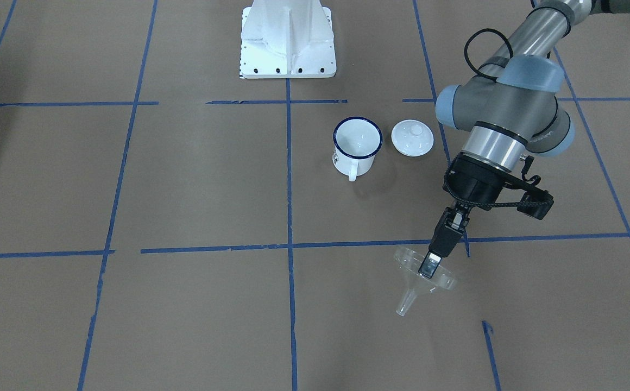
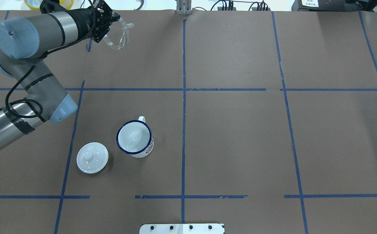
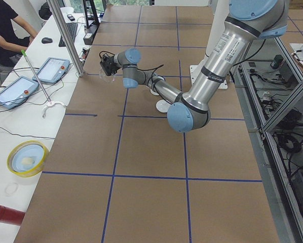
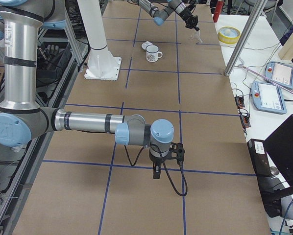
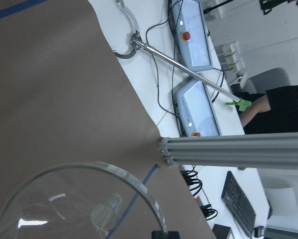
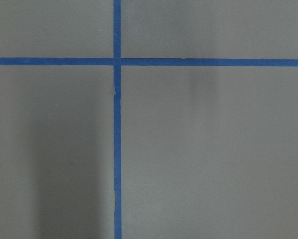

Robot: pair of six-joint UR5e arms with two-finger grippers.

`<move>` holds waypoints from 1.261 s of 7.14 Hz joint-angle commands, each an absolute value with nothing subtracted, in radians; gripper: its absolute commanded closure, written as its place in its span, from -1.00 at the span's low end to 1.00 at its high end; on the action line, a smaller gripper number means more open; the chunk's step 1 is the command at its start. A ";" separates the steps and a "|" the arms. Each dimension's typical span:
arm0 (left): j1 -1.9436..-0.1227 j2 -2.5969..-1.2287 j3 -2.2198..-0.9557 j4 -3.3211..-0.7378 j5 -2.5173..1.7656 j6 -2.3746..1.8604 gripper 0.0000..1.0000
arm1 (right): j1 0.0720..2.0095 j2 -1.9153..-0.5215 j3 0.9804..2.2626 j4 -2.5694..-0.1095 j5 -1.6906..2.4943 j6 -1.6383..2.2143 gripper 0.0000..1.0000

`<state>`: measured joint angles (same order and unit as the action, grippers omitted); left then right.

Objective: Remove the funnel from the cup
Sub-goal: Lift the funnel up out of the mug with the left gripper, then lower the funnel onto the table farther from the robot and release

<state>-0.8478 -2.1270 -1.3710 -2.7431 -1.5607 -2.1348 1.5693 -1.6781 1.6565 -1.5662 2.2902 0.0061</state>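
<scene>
The clear funnel [image 1: 406,302] is out of the cup and held tilted by its rim in my left gripper [image 1: 429,268], which is shut on it, high over the table near the operators' edge. In the overhead view the funnel [image 2: 121,35] sits at the far left with the left gripper [image 2: 106,30] beside it. The left wrist view shows its rim and spout [image 5: 105,214]. The white cup [image 1: 357,146] with a blue rim stands upright and empty, well away from the gripper; it also shows in the overhead view [image 2: 134,139]. My right gripper [image 4: 156,175] shows only in the exterior right view, so I cannot tell if it is open or shut.
A round white knobbed lid [image 1: 412,138] lies on the table next to the cup. The white robot base [image 1: 288,43] stands behind them. An aluminium post [image 5: 238,149], touch panels and a seated person are just past the table edge by the funnel.
</scene>
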 commanded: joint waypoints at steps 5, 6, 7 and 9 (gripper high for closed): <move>-0.749 -2.066 -1.220 -3.002 -1.428 -2.157 1.00 | 1.569 -1.678 1.655 -1.566 2.290 0.006 -1.00; -0.746 -2.060 -1.218 -3.005 -1.428 -2.157 1.00 | 1.569 -1.678 1.657 -1.566 2.290 0.006 -1.00; -0.736 -2.060 -1.213 -3.005 -1.428 -2.158 1.00 | 1.569 -1.678 1.657 -1.566 2.290 0.006 -1.00; -0.726 -2.056 -1.195 -3.005 -1.430 -2.158 1.00 | 1.569 -1.678 1.657 -1.566 2.290 0.006 -1.00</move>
